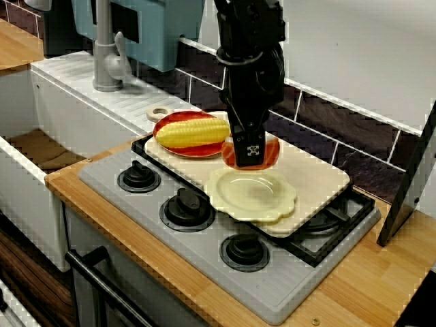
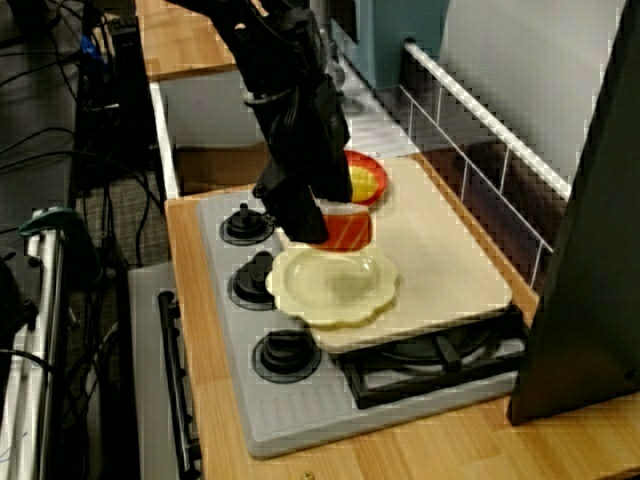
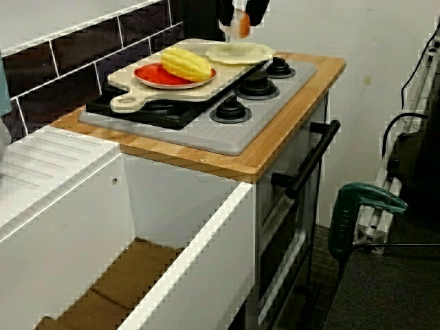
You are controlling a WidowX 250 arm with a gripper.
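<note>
1. Front view shows us the pincer closed on an orange-red piece. The piece is held just above the cream plate.
2. From the sink-side view, the orange-red piece sits at the very tips of the pincer and is clear of the board. We judge that such a shallow hold can slip. The piece would then fall on the rim of the cream plate and could bounce toward the knobs.
3. The corn lies loose on the red plate, just beside the pincer. We think a sideways move of the arm could push it, and because it is round it would roll off easily.
4. The cutting board rests on the black burner grate, not on the bench. A hard press near its edge could make it tilt, and both plates would slide.
5. Around are the tap and the sink on one side, and the tiled wall behind. A black stand leans at the other end of the bench. We think the wall and the stand leave the arm little room on those sides.
</note>
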